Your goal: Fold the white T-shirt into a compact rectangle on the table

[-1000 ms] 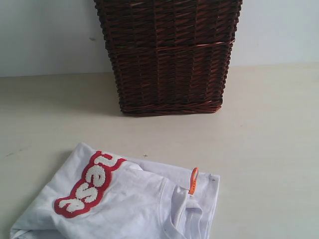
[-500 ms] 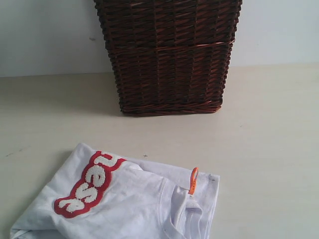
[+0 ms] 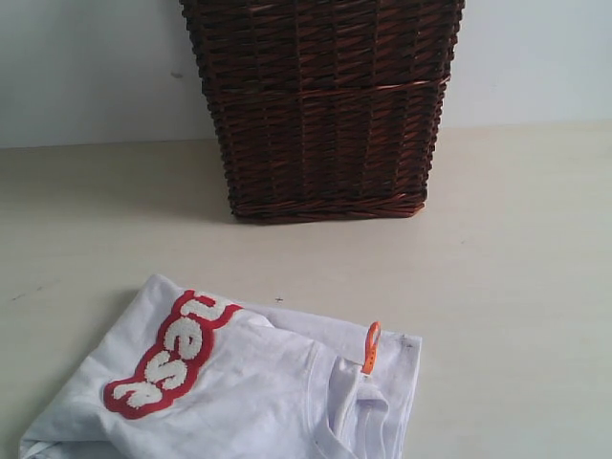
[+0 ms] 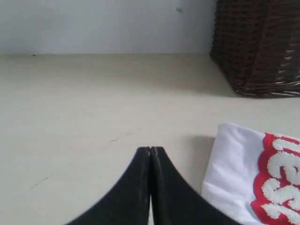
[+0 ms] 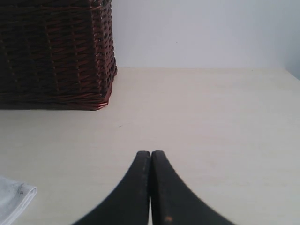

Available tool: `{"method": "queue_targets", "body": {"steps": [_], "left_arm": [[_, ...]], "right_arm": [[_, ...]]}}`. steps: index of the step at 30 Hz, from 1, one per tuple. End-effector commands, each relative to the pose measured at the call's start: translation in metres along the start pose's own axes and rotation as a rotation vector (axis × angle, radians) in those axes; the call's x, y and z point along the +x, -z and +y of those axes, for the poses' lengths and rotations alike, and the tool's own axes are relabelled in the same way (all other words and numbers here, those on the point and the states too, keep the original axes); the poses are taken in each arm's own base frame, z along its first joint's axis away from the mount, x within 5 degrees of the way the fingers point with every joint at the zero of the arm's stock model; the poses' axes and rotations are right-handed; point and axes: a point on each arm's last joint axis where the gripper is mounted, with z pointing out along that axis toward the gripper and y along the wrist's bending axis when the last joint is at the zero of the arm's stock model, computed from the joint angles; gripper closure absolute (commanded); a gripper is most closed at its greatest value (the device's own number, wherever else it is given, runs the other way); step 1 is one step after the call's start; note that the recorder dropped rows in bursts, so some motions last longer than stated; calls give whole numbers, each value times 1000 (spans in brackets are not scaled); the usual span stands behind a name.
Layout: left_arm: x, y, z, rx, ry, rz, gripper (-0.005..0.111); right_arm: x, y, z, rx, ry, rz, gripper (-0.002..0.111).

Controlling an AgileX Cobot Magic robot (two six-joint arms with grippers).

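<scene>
The white T-shirt [image 3: 258, 392] lies in a folded heap at the near edge of the exterior view, its red band of white letters [image 3: 172, 356] facing up and an orange neck tag [image 3: 371, 346] standing at the collar. It rests on the pale table [image 3: 516, 287]. Neither arm shows in the exterior view. My left gripper [image 4: 150, 149] is shut with nothing in it, above bare table beside a corner of the T-shirt [image 4: 243, 173]. My right gripper [image 5: 151, 153] is shut and empty too, over bare table, with a small corner of the T-shirt [image 5: 14, 199] off to one side.
A tall dark brown wicker basket [image 3: 320, 105] stands at the back of the table against a white wall. It also shows in the left wrist view as the basket [image 4: 258, 44] and in the right wrist view as the basket [image 5: 54, 51].
</scene>
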Motion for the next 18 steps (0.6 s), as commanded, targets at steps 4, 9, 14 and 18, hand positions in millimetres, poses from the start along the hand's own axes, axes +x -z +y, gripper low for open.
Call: {"method": "queue_targets", "body": {"steps": [4,9,14,18], "left_arm": [[1,0,-2,23,66,14,107],[1,0,-3,31,-93,11,107],[1,0,-3,40,-85,11,107],[2,0,-3,36,141,23,107]], "right_arm": [[1,0,0,7,8,-9,108],[1,0,0,7,8,-9,108],[1,0,0,7,8,-9,108],[1,0,0,7,8,-9,108]]}}
